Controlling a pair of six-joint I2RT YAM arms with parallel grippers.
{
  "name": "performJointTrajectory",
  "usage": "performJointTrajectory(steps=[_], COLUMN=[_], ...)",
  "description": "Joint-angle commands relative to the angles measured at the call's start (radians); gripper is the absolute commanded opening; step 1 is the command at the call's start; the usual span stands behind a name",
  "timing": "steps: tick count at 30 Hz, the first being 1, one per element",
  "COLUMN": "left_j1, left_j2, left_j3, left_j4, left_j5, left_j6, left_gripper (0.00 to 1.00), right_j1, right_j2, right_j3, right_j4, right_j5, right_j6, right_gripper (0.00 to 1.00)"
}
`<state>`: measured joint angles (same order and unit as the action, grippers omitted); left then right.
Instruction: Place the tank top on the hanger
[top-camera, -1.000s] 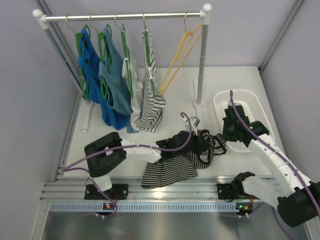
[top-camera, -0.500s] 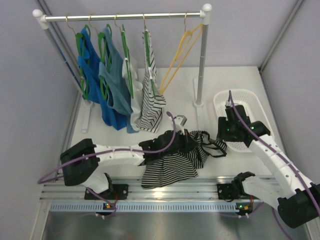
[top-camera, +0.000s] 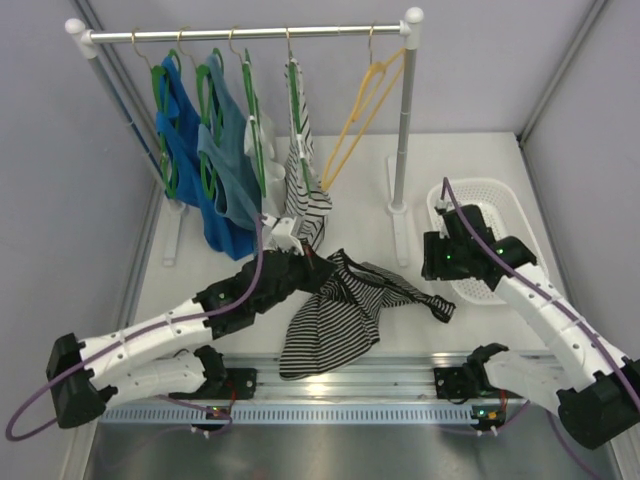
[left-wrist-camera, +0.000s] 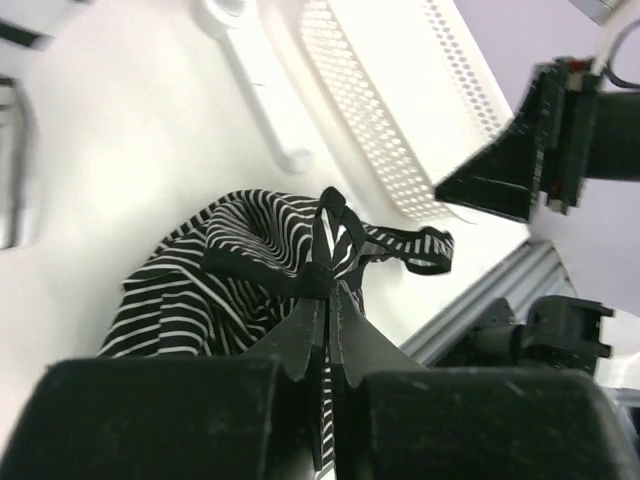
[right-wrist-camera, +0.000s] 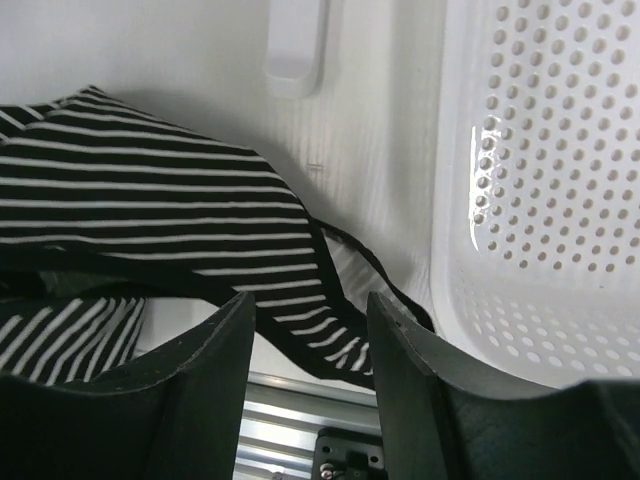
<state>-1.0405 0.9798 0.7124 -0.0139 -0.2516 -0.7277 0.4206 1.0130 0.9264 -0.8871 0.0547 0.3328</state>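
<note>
Left wrist view: left claw (left-wrist-camera: 328, 295) pinched shut on the tank top (left-wrist-camera: 215, 290) by its black edging; the rest trails on the counter (left-wrist-camera: 120, 150), well apart from the hanger (top-camera: 356, 120). Right claw (right-wrist-camera: 308, 305) gapes empty. Risk: this seemingly thin pinch slips under lifted weight.

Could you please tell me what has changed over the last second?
The left gripper, shut on the tank top, pulled it away toward the rack. The right gripper opened and let its strap go. The hanger, hung tops and basket stayed put.
</note>
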Motion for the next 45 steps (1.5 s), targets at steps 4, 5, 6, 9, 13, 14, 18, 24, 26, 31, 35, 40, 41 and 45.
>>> performJointTrajectory(steps=[4,5,6,9,13,14,18,24,26,31,35,40,41,45], left_j1=[0.120,0.141,0.151,0.162,0.162,0.162,0.162,0.162,0.162,0.162,0.162,0.162,0.162,0.162], left_j2=[-0.145,-0.156,-0.167,-0.158,-0.170,-0.176,-0.204,-0.263,-0.295,-0.365,-0.359,-0.221,-0.155,0.023], left_j3=[-0.019,-0.031,-0.036,-0.067,-0.152,-0.178,-0.195,-0.143,-0.108,0.013,0.175,0.504,0.550,0.766], left_j4=[-0.267,-0.274,-0.281,-0.284,-0.224,-0.222,-0.259,-0.395,-0.426,-0.495,-0.456,-0.318,-0.298,-0.199], left_j5=[0.086,0.107,0.142,0.247,0.365,0.379,0.384,0.354,0.351,0.463,0.580,0.522,0.462,0.286], left_j6=[0.071,0.076,0.082,0.082,0.039,0.031,0.019,0.051,0.076,0.171,0.232,0.330,0.352,0.523], left_gripper=[0.00,0.00,0.00,0.00,0.05,0.06,0.26,0.49,0.51,0.52,0.53,0.54,0.54,0.57], right_j1=[0.073,0.082,0.089,0.109,0.115,0.115,0.115,0.115,0.115,0.113,0.107,0.095,0.096,0.089], right_j2=[0.019,0.022,0.027,0.045,0.044,0.042,0.050,0.048,0.047,0.058,0.064,0.059,0.058,0.047], right_j3=[0.049,0.051,0.051,0.054,0.043,0.043,0.051,0.060,0.065,0.084,0.101,0.112,0.112,0.108], right_j4=[0.014,0.019,0.025,0.040,0.066,0.069,0.089,0.122,0.126,0.129,0.134,0.139,0.142,0.146], right_j5=[0.008,0.010,0.010,0.014,0.030,0.036,0.054,0.065,0.073,0.079,0.079,0.073,0.071,0.059], right_j6=[0.025,0.028,0.037,0.049,0.063,0.067,0.072,0.078,0.077,0.064,0.054,0.049,0.048,0.051], right_gripper=[0.49,0.49,0.49,0.49,0.50,0.50,0.56,0.59,0.60,0.61,0.61,0.62,0.62,0.62])
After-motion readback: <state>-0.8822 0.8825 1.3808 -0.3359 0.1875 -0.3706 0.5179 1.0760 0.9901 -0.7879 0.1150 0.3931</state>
